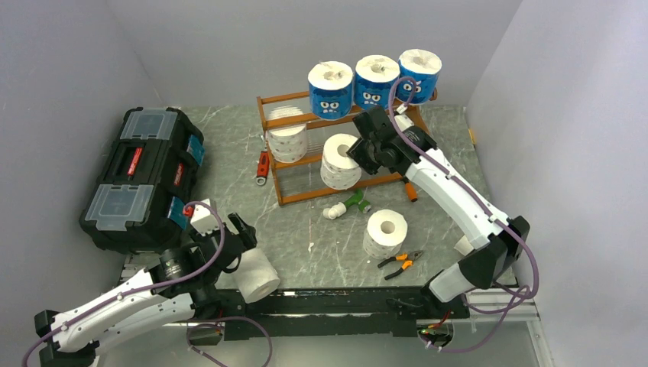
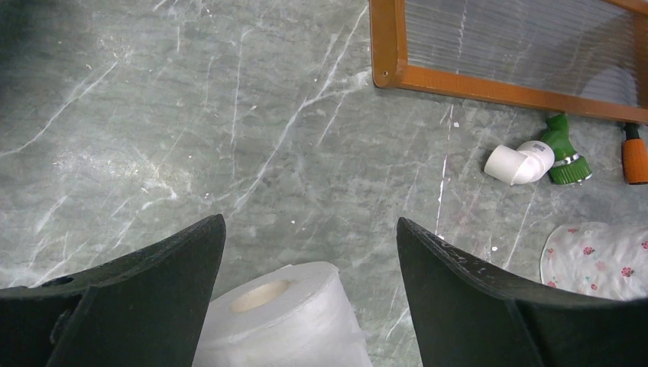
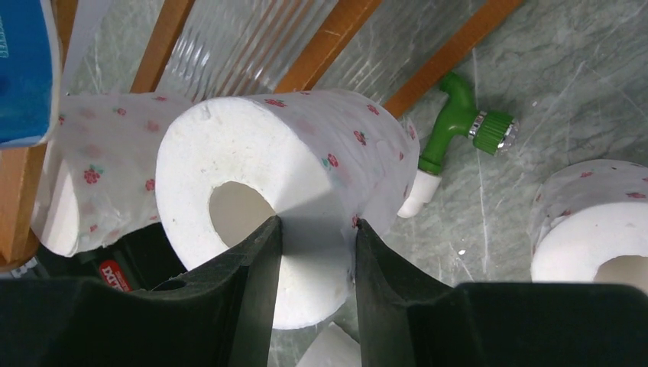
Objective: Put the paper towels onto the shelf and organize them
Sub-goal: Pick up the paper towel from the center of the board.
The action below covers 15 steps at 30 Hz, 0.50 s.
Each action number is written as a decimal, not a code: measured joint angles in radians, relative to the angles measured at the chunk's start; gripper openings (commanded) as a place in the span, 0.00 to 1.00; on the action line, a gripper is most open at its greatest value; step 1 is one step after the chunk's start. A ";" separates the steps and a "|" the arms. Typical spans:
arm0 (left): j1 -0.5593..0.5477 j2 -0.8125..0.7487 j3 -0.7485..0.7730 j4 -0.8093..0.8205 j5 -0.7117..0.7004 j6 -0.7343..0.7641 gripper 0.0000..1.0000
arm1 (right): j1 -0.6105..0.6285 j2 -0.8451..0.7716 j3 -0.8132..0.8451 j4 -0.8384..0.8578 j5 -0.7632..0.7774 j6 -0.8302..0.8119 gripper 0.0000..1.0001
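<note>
The shelf (image 1: 284, 197) stands at the back of the table. Three blue-wrapped paper towels (image 1: 330, 89) sit on its top tier, and a white roll (image 1: 288, 138) lies on the middle tier at the left. My right gripper (image 3: 317, 229) is shut on a flower-print white roll (image 3: 229, 153), one finger in its core and one outside, held at the shelf's lower front (image 1: 340, 160). My left gripper (image 2: 309, 229) is open just above a plain white roll (image 2: 283, 321) lying near the table's front edge (image 1: 256, 277). Another white roll (image 1: 384, 232) stands on the table.
A black toolbox (image 1: 145, 176) fills the left side. A green-and-white tool (image 1: 348, 205) lies in front of the shelf. Orange-handled pliers (image 1: 401, 262) lie near the front right. A red tool (image 1: 262, 167) lies left of the shelf and an orange handle (image 1: 410, 191) at its right foot.
</note>
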<state>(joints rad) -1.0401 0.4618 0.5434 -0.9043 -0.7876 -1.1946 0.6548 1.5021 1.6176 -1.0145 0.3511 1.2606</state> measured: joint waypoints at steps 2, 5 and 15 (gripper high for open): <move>0.000 0.000 0.000 0.000 0.001 0.000 0.88 | 0.000 0.018 0.024 -0.013 0.004 0.004 0.00; 0.000 0.000 0.000 -0.001 0.002 -0.004 0.88 | -0.001 0.046 0.073 -0.038 0.011 0.008 0.00; 0.000 -0.002 0.000 -0.006 0.001 -0.015 0.88 | -0.001 0.140 0.179 -0.063 0.014 0.016 0.00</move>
<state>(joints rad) -1.0401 0.4595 0.5434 -0.9108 -0.7864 -1.2095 0.6540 1.6424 1.7966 -1.0771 0.3653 1.2770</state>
